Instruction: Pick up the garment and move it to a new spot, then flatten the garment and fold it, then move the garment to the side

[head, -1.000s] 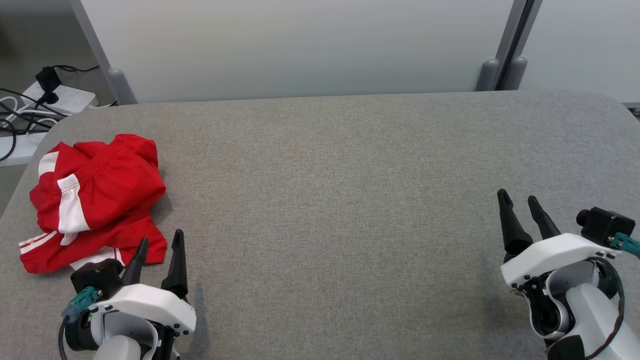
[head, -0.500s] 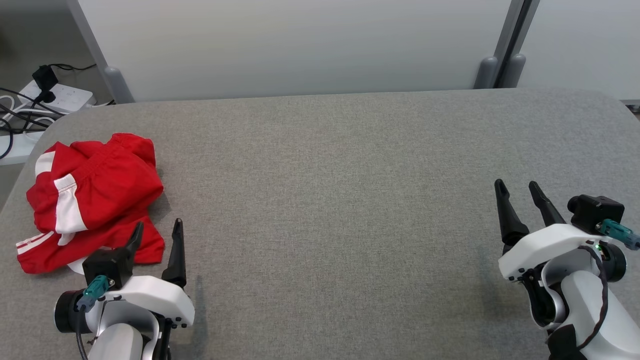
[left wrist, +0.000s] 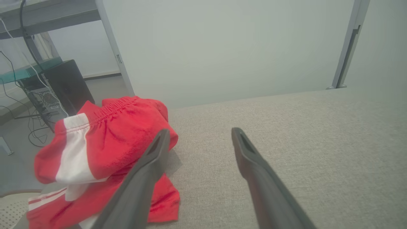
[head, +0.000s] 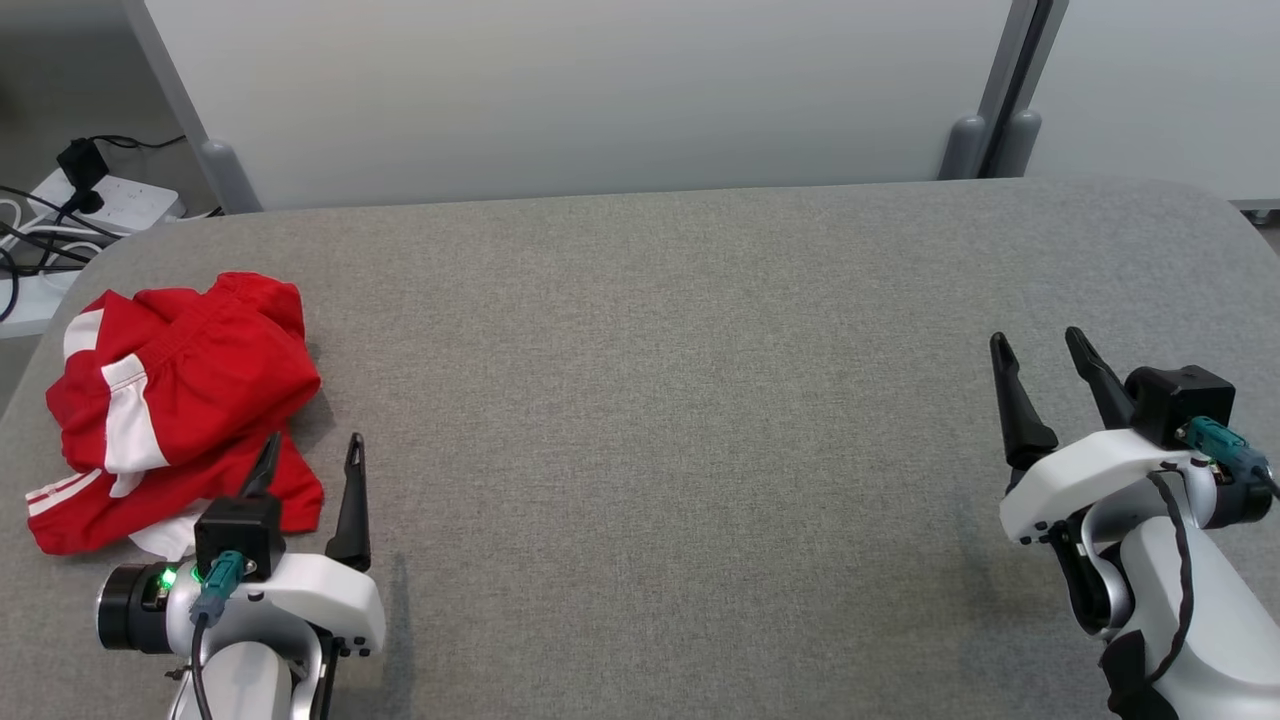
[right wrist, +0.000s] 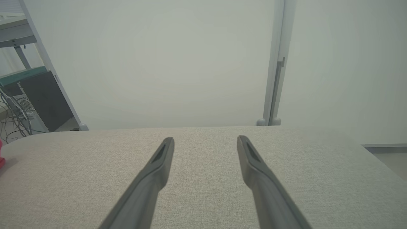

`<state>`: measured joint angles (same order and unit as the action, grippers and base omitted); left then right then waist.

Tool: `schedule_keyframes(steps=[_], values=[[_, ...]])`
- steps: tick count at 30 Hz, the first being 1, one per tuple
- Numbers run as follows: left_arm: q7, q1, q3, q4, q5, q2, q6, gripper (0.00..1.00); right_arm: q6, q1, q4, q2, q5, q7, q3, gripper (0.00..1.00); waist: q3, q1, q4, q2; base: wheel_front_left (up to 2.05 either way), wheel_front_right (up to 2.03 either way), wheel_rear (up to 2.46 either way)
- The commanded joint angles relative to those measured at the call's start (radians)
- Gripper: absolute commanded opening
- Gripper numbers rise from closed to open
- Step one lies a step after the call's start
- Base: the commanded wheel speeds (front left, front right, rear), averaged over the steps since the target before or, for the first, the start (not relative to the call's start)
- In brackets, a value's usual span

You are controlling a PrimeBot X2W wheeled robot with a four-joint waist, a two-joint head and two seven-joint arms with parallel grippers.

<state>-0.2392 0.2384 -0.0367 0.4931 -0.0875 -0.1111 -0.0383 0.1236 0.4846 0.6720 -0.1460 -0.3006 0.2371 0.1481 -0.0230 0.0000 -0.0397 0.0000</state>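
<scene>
— So, where is the garment point(head: 190, 380)?

— At the left edge of the table point(head: 650, 400), toward its far corner: a crumpled red heap with white stripes.

— Which way does it run?

— Its long axis goes from the table's near-left edge toward the far right. The gathered waistband point(left wrist: 117, 103) is at the far end and the striped hem at the near end.

— And the grippers?

— The left gripper point(head: 313, 442) is at the table's near-left with its fingers spread, holding nothing. One finger crosses in front of the hem — I cannot tell if it touches. The right gripper point(head: 1035, 337) is near the table's right edge, also spread and empty.

— Anything else around?

— A power strip point(head: 120, 200) and cables point(head: 30, 250) beyond the table's far-left corner — and a pale panel point(head: 600, 100) behind its far edge.
</scene>
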Motion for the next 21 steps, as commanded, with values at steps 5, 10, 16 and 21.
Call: schedule_keyframes(steps=[5, 10, 16, 21], values=[[-0.023, 0.070, 0.045, -0.017, 0.055, -0.022, -0.020, 1.00, 0.007, 0.046, -0.005, -0.007, 0.054, 0.025, 0.018, 1.00, 0.000, 0.0000, -0.003, 0.0000, 0.00, 0.00, 0.00], [-0.023, 0.064, 0.062, -0.011, 0.049, -0.017, -0.025, 1.00, 0.007, 0.039, -0.003, -0.004, 0.055, 0.025, 0.002, 1.00, 0.001, 0.0000, -0.003, 0.0000, 0.00, 0.00, 0.00], [-0.023, 0.058, 0.074, -0.007, 0.052, -0.014, -0.024, 1.00, 0.007, 0.036, -0.002, -0.001, 0.059, 0.025, -0.015, 1.00, 0.001, 0.0000, -0.003, 0.0000, 0.00, 0.00, 0.00], [-0.023, 0.061, 0.078, -0.006, 0.056, -0.011, -0.022, 1.00, 0.007, 0.037, -0.002, 0.002, 0.059, 0.025, -0.007, 1.00, 0.000, 0.0000, 0.001, 0.0000, 0.00, 0.00, 0.00]])
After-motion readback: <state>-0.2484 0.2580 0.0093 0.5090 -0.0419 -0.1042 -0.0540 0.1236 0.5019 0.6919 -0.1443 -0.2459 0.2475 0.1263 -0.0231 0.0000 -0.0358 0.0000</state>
